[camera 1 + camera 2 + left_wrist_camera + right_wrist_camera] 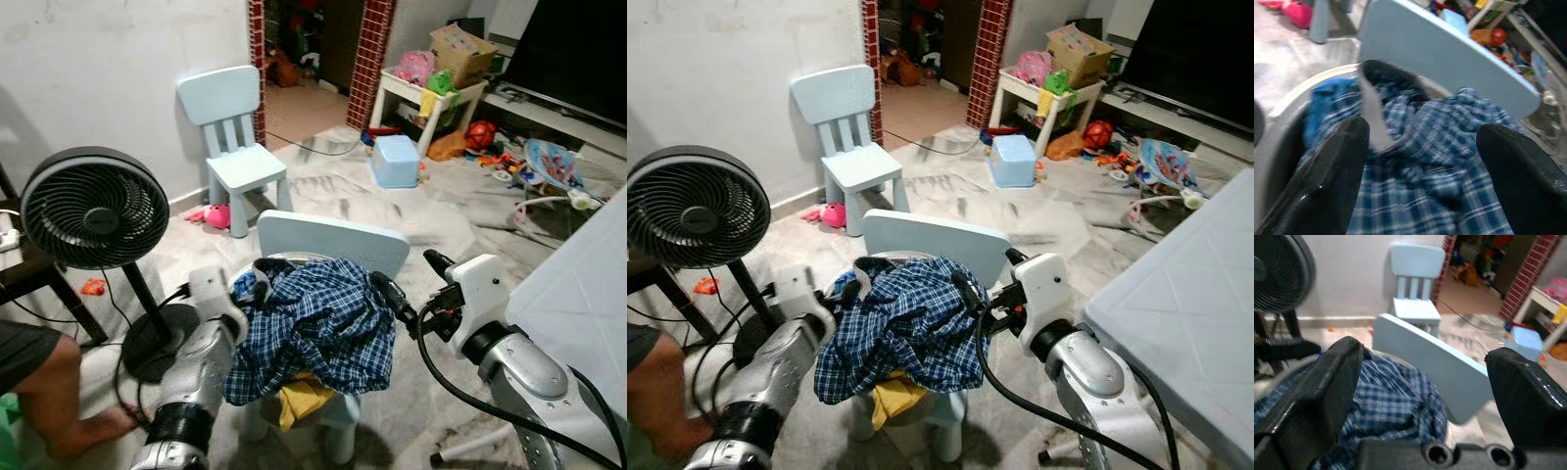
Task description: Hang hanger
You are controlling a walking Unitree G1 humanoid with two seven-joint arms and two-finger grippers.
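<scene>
On the small pale-blue chair [333, 245] right in front of the robot lies a heap: a blue plaid shirt [313, 328] over sth yellow [302, 397], w/ a pale curved rim [1312, 88] around it. No hanger can be made out; if it's there, it's prob. buried in or under the shirt, so its long axis can't be told. The left pincer [1418, 161] sits at the heap's left edge, fingers spread wide, empty, the shirt directly ahead between them. The right pincer [1425, 396] is at the heap's right edge, also wide and empty, aimed across the shirt toward the chair back. Both look about equally near; the left seems slightly closer to the cloth. Next move likely needs shifting the shirt to find the hanger.
</scene>
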